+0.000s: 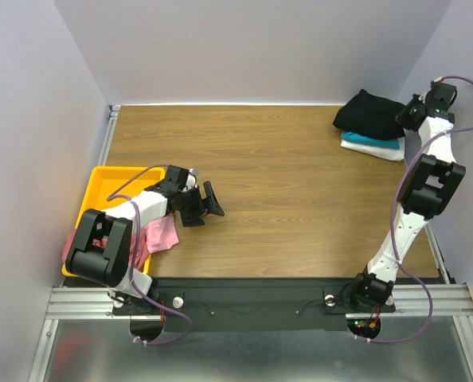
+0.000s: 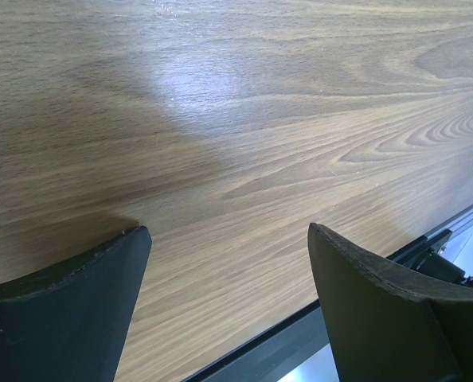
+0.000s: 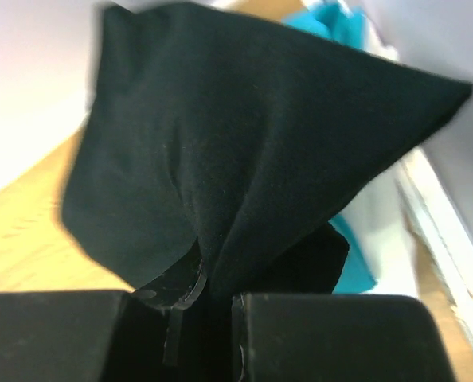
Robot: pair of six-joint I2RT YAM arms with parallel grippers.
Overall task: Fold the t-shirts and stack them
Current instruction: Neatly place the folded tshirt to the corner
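Right gripper (image 3: 205, 301) pinching black t-shirt (image 3: 244, 143) — arm stretched far, left gripper (image 2: 227, 231) spread, low over table (image 2: 260, 103)

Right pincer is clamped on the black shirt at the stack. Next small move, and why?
Probably lower slightly and open the right pincer. It pinches a tented fold of the black t-shirt, which already lies on the teal t-shirt and white t-shirt at the far right corner; letting go should let it settle flat.

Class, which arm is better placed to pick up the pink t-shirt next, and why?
Probably left. The left tool, open, is beside the pink t-shirt at the yellow tray; the right tool is shut on the black t-shirt, far off.
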